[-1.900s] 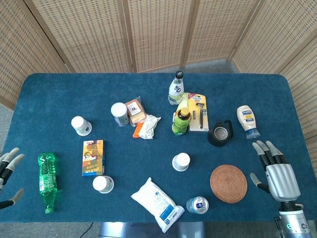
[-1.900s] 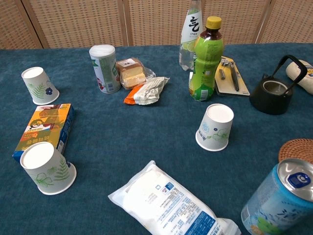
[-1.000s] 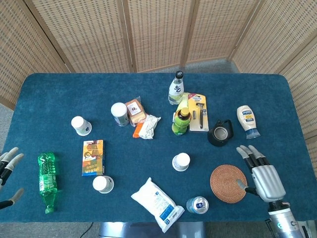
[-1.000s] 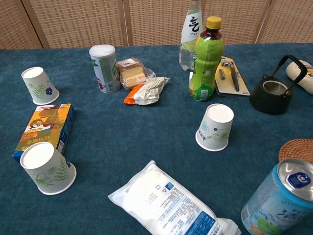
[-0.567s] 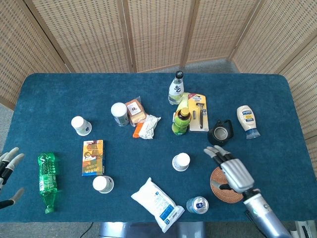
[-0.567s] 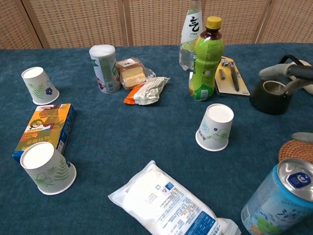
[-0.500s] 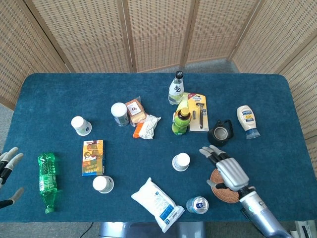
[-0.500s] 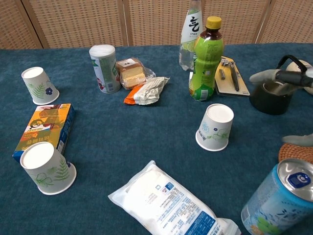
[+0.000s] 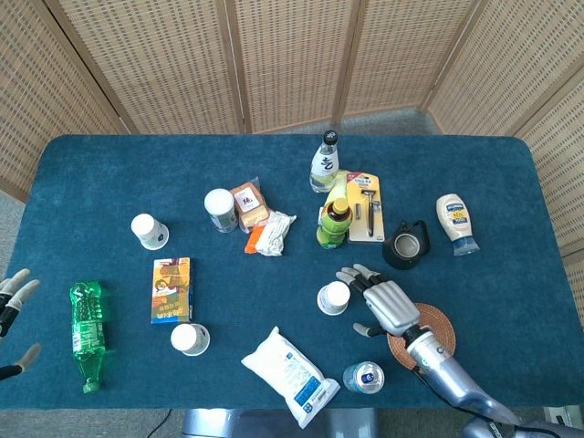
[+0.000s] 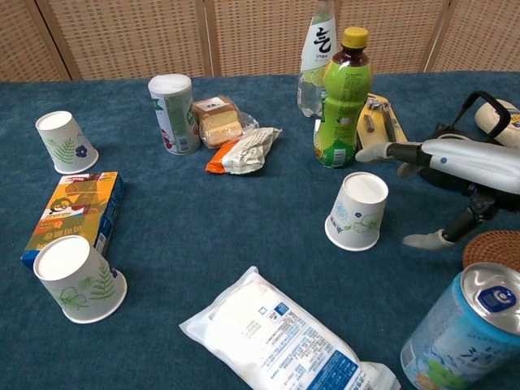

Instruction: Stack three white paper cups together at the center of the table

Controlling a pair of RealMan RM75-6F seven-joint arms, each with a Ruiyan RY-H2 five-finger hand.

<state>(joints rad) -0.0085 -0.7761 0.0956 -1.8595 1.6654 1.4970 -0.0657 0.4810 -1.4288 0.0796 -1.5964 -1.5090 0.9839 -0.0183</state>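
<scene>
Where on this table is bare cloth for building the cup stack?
Bare cloth lies between the orange box, snack wrapper and middle cup. The far left corner and right edge are also open. It is crowded around the green bottle, razor pack and kettle.

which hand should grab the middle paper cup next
The right robot hand: it hovers open just beside the middle paper cup, not touching it. The left robot hand sits at the table's far left edge.
</scene>
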